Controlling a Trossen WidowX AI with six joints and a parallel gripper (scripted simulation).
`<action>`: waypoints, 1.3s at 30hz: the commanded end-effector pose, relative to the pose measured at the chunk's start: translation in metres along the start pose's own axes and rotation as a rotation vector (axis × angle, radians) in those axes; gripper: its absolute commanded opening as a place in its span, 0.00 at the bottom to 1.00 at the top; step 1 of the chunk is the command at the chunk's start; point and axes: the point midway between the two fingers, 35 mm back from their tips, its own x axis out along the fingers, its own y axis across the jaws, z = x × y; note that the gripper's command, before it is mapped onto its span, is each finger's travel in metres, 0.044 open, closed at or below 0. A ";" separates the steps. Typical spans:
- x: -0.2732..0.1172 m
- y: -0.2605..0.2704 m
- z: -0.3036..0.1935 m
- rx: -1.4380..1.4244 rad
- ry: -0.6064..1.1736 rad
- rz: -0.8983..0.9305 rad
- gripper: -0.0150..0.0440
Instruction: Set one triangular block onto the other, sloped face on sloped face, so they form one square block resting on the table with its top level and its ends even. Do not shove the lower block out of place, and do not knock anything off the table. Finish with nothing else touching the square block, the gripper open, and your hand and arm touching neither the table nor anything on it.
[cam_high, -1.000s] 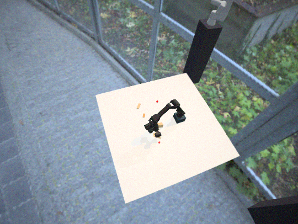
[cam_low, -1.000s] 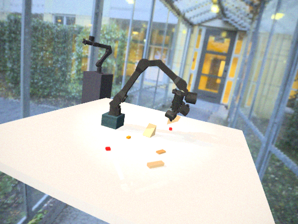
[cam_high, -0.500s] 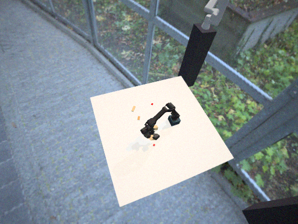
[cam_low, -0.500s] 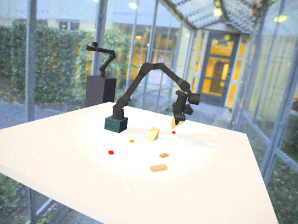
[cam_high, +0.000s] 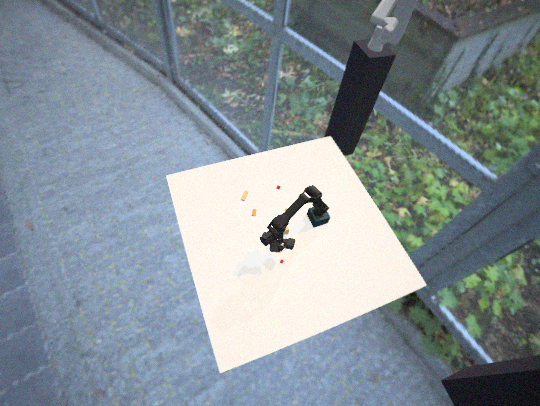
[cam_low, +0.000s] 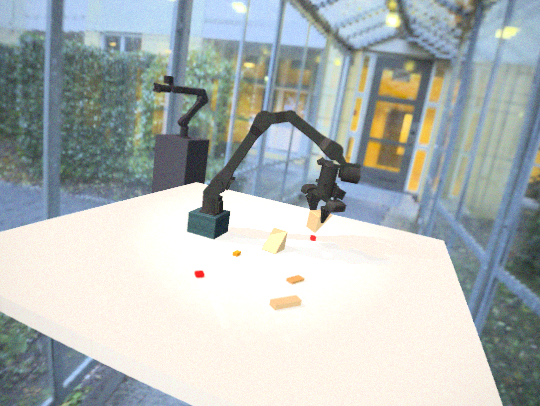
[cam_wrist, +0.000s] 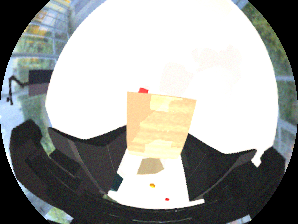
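While the arm (cam_high: 295, 205) (cam_low: 240, 150) is reaching out from its dark base (cam_high: 318, 216) (cam_low: 208, 223), toward the right corner of the table (cam_high: 325, 310) (cam_low: 150, 320) (cam_wrist: 100, 75) in the exterior view, a red cube (cam_high: 278, 187) (cam_low: 199, 274) (cam_wrist: 167, 199) is lying nearer the near edge. A small orange block (cam_low: 236, 253) (cam_wrist: 152, 185) is lying rightward of it. Next, the lower triangular block (cam_high: 286, 231) (cam_low: 275, 241) (cam_wrist: 150, 166) is resting inward from the far edge, its slope exposed. A long tan block (cam_low: 285, 302) (cam_high: 244, 195) is lying toward the near edge; a flat orange block (cam_low: 295, 279) (cam_high: 254, 212) is lying just beyond. Toward the right corner, a second red cube (cam_high: 281, 261) (cam_low: 313, 238) (cam_wrist: 143, 90) is sitting below the raised triangular block (cam_low: 316, 220) (cam_wrist: 165, 125). The gripper (cam_high: 283, 245) (cam_low: 318, 212) (cam_wrist: 156, 129) is clamping that block (fingers partly open, at its width), holding it above the table and apart from the lower one.
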 end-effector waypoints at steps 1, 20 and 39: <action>-0.004 0.000 0.003 -0.137 0.017 -0.038 0.25; -0.013 -0.002 0.000 -0.488 0.087 -0.110 0.25; -0.050 -0.033 -0.080 -0.487 0.093 -0.112 0.25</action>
